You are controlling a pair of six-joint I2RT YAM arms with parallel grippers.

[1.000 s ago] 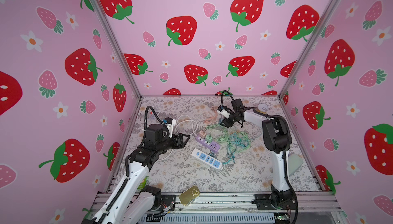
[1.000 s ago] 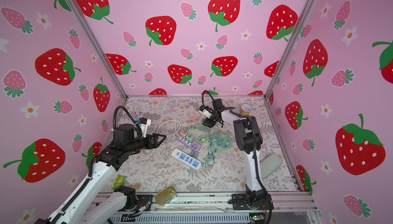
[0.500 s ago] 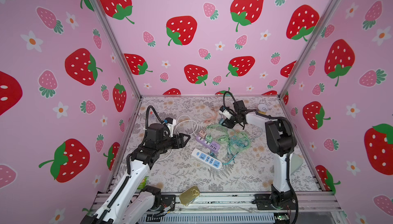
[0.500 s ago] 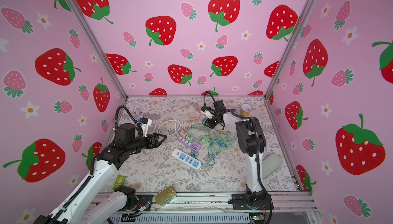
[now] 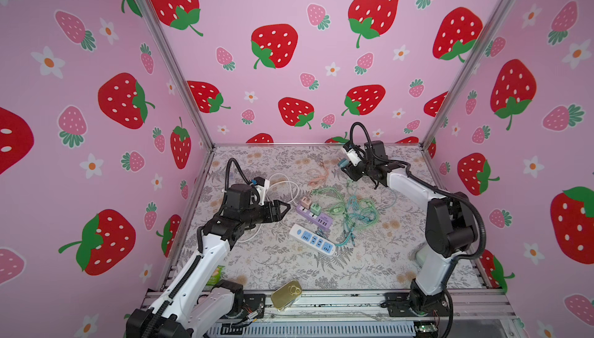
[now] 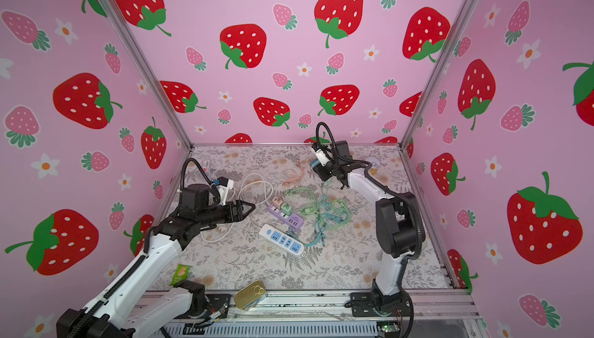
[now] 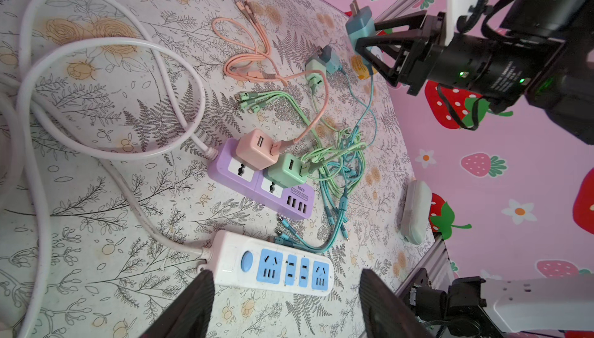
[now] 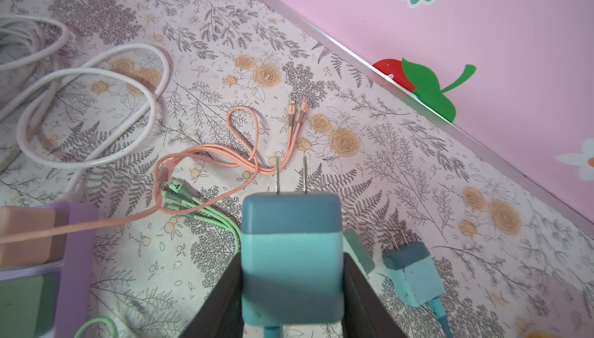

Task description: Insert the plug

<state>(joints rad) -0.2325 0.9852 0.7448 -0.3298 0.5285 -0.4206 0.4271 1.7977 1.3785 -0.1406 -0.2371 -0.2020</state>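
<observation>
The right pincer (image 8: 292, 257) is clamped on the two-tone teal plastic charger plug (image 8: 291, 224). The plug's lower body is in plain view between the jaws and its cable is cut off at the frame edge. Two bare metal prongs point forward, clear above the floral table (image 8: 418, 166), with the pink wall (image 8: 450, 31) near ahead. The left pincer (image 7: 286, 288) stands apart and empty, with the white plastic power strip with blue sockets (image 7: 273, 267) just beyond its tips.
</observation>
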